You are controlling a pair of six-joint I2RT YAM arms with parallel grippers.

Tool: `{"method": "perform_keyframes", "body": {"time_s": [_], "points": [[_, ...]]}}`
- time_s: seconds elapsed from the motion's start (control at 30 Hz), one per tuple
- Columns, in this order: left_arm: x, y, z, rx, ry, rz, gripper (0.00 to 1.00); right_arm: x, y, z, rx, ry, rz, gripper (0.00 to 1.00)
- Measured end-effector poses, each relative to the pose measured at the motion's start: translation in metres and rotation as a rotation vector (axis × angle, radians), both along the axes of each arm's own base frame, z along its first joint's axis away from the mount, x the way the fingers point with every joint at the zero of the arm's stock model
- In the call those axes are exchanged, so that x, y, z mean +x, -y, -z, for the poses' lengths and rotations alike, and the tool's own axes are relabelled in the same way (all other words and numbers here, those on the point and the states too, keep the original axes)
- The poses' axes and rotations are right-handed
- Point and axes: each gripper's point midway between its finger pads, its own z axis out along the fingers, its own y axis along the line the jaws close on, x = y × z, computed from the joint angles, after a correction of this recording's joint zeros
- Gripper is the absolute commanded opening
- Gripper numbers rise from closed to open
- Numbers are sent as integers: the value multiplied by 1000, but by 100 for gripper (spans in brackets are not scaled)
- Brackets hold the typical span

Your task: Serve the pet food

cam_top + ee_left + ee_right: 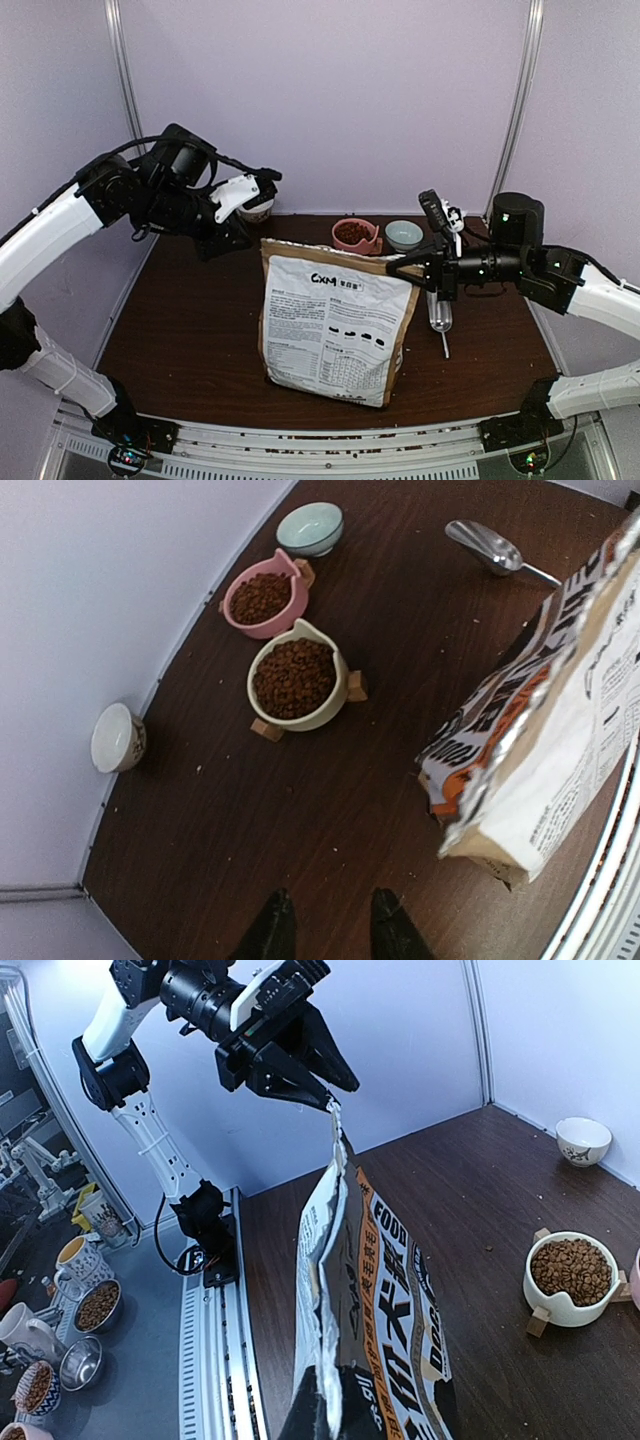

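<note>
The pet food is kibble heaped in a cream bowl point(293, 677) and in a pink bowl point(262, 597); the pink bowl also shows from above point(354, 234). The large printed bag point(335, 318) stands upright mid-table. My right gripper point(335, 1422) is shut on the bag's torn top edge at its right corner point(402, 268). My left gripper point(332, 928) is open and empty, hovering above the table by the bag's top left corner point(262, 243); the bag point(560, 730) lies to its right, outside the jaws. The silver scoop point(440, 318) lies on the table right of the bag.
An empty teal bowl point(310, 527) sits beside the pink one near the back wall. A small white bowl point(115, 737) stands in the back left corner. Crumbs dot the dark table point(330, 810). Several bowls point(95, 1305) sit off the table beyond the rail.
</note>
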Motion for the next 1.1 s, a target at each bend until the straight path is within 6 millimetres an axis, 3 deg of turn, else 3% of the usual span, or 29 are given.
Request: {"method": "perform_keyframes", "body": {"time_s": [0.07, 0.2, 0.37, 0.53, 0.63, 0.73, 0.8, 0.9, 1.0, 1.1], "points": [[4, -12, -3, -1, 18, -43, 43, -1, 2, 0, -3, -3, 1, 11], [0, -27, -13, -57, 52, -87, 63, -2, 5, -1, -4, -8, 6, 54], [-12, -32, -43, -198, 95, -91, 77, -6, 12, -25, 39, 37, 24, 80], [-11, -17, -65, -342, 83, -96, 82, 4, 21, -58, 82, 54, 116, 93], [2, -8, -60, -379, 43, -128, 83, 21, 28, -74, 68, 44, 224, 94], [32, -9, -47, -408, -1, -220, 84, 53, 38, -79, 33, 5, 373, 95], [53, -19, -34, -425, -25, -299, 84, 78, 49, -63, -11, -43, 476, 95], [82, -47, -5, -454, -61, -432, 85, 113, 76, -22, -96, -142, 629, 95], [105, -92, 33, -486, -92, -594, 85, 139, 118, 31, -173, -253, 783, 95], [112, -148, 65, -528, -105, -766, 86, 152, 166, 78, -235, -351, 927, 95]]}}
